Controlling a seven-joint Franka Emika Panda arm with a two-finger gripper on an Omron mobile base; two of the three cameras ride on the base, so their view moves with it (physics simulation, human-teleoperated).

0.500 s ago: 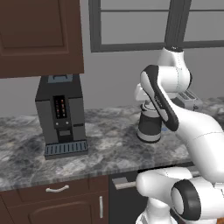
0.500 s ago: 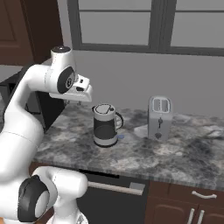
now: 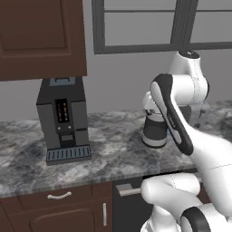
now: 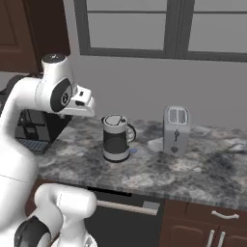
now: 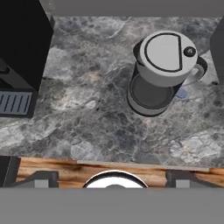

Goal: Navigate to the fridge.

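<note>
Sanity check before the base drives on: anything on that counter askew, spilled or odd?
Nothing stands out. The kettle stands upright with its lid on, the toaster is upright to its right, and the coffee machine sits square on the marble counter. No spill shows. The small bluish patch beside the kettle is unclear.

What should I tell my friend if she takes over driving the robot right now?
Gripper: holding nothing; its fingers are spread apart above the counter's front edge, so it is open.
Fridge: nowhere among the things in front of the base, so it is not reached yet.
In front now: a marble counter with a coffee machine on the left, a kettle in the middle and a toaster on the right; the dishwasher sits under the counter.
Done: nothing can be confirmed.
Left: drive the base until the tall light-grey fridge is in front, then stop.
</note>
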